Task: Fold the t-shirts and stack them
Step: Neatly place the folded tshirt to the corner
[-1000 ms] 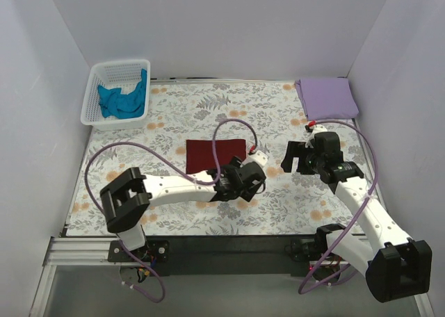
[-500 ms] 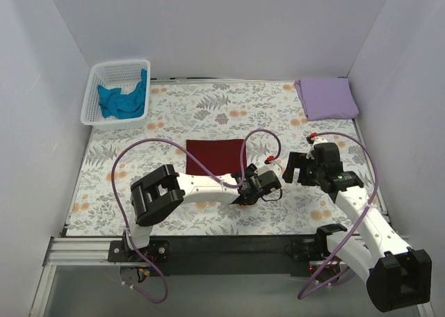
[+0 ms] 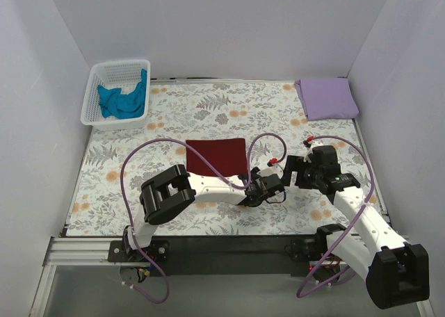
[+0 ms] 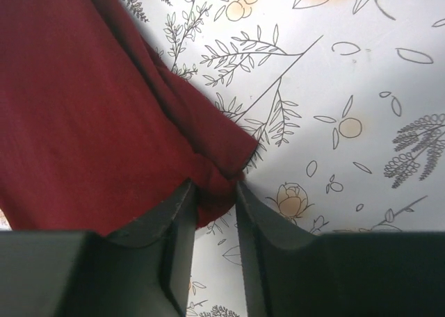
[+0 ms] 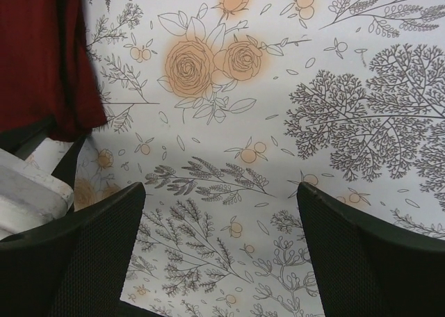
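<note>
Left gripper (image 4: 213, 192) has closed down onto maroon shirt (image 4: 90, 108) corner. Right gripper (image 5: 221, 188) wide open, empty. Lift likely next.

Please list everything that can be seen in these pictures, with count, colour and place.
maroon shirt: 1, dark red, folded, middle of the cloth
lavender shirt: 1, purple, folded, far right corner
teal shirt: 1, blue-green, crumpled in the basket
basket: 1, white, far left corner
cloth: 1, grey and orange floral, spread under everything
left gripper: 1, black, closed on the maroon shirt's near right corner
right gripper: 1, black, open, over bare cloth right of that corner
</note>
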{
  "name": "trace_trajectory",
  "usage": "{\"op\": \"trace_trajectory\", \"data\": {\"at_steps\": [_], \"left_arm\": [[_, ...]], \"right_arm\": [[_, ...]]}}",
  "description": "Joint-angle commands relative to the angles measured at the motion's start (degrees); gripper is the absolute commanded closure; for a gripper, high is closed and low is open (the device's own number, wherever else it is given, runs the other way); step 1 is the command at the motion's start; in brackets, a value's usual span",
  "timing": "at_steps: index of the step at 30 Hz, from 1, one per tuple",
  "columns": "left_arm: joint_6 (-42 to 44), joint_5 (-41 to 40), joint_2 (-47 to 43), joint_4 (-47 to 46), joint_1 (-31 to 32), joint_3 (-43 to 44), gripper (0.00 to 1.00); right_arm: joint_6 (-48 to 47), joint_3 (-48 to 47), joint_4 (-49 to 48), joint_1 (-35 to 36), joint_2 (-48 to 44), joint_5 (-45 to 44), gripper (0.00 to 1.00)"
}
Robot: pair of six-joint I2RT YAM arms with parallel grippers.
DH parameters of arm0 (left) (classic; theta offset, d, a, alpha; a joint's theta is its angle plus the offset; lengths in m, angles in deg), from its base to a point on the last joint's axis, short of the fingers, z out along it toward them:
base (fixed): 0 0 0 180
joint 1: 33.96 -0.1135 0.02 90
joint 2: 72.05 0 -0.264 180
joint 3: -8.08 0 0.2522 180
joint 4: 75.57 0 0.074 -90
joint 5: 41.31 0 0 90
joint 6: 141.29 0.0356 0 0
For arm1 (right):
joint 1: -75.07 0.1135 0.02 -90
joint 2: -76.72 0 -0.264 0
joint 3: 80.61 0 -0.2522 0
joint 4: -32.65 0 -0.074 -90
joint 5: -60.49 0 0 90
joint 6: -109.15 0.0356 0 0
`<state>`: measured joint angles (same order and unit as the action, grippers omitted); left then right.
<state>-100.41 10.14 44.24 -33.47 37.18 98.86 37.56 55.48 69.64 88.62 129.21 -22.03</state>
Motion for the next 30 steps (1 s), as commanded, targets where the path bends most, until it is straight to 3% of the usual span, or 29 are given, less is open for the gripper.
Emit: {"op": "trace_trajectory", "data": {"at_steps": [1,5,7,16,20,23,30], "left_arm": [[-0.88,0.31,2.54,2.51,0.15,-0.46,0.76],[-1.33,0.40,1.84,2.34,0.15,-0.72,0.85],[-1.85,0.23,1.22,2.34,0.15,-0.81,1.00],[-4.31,3.03,-10.55,-1.09,-0.20,-4.59,1.00],[-4.84,4.53,-14.50,-3.02,-0.64,-6.52,1.00],[-4.93,4.53,-15.21,-3.20,-0.82,-7.40,1.00],[-5.90,4.97,-15.65,-2.85,-0.82,-7.84,1.00]], "right_arm": [[1.36,0.88,-4.24,-0.18,0.42,3.32,0.05],[3.81,2.46,-6.69,-0.18,1.21,5.34,0.05],[5.66,4.04,-9.06,-0.18,2.08,7.54,0.05],[17.96,6.86,-19.35,-0.18,7.18,12.81,0.02],[26.81,8.61,-29.44,-0.09,13.94,20.89,0.02],[32.54,9.94,-40.68,-0.18,19.04,24.15,0.02],[36.60,6.25,-48.26,0.69,28.88,26.61,0.02]]}}
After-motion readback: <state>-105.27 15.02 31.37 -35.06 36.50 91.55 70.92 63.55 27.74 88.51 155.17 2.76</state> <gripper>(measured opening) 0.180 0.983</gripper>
